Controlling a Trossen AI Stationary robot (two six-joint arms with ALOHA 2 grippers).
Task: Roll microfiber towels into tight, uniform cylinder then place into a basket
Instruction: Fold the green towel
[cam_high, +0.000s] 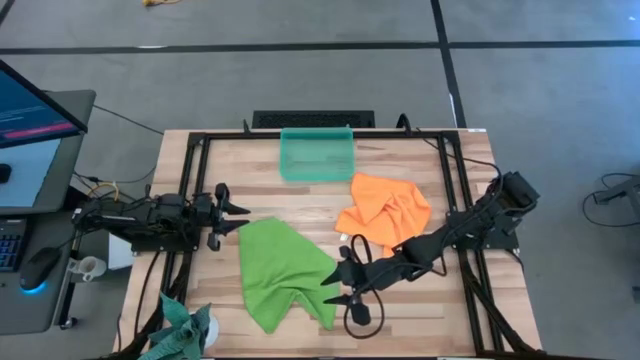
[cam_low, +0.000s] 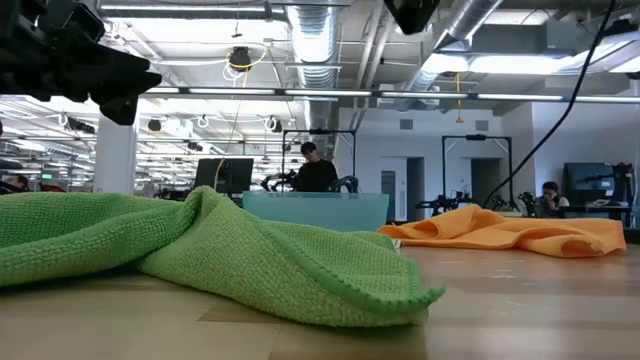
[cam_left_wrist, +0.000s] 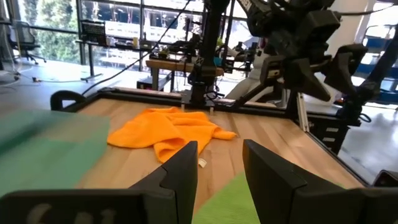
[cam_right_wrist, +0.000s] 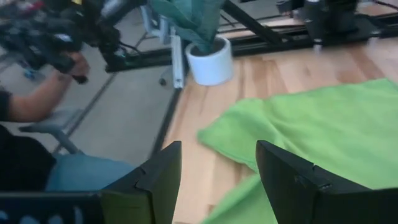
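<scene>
The lime green towel (cam_high: 280, 270) lies spread and rumpled on the wood near the table's middle front, with a raised fold (cam_low: 205, 205). The orange towel (cam_high: 385, 212) lies crumpled to its far right, also visible in the left wrist view (cam_left_wrist: 168, 127). The teal basket (cam_high: 317, 153) stands at the table's far edge. My right gripper (cam_high: 328, 289) hovers open above the green towel's right corner (cam_right_wrist: 311, 130), touching nothing. My left gripper (cam_high: 240, 217) waits open at the table's left side, level and pointing toward the towels.
A white pot with a teal plant (cam_high: 180, 330) stands at the near left corner (cam_right_wrist: 211, 62). Black frame rails (cam_high: 200, 140) border the tabletop. A monitor and keyboard (cam_high: 20, 150) sit left of the table. A person's arm (cam_right_wrist: 37, 102) shows beyond the table's near left side.
</scene>
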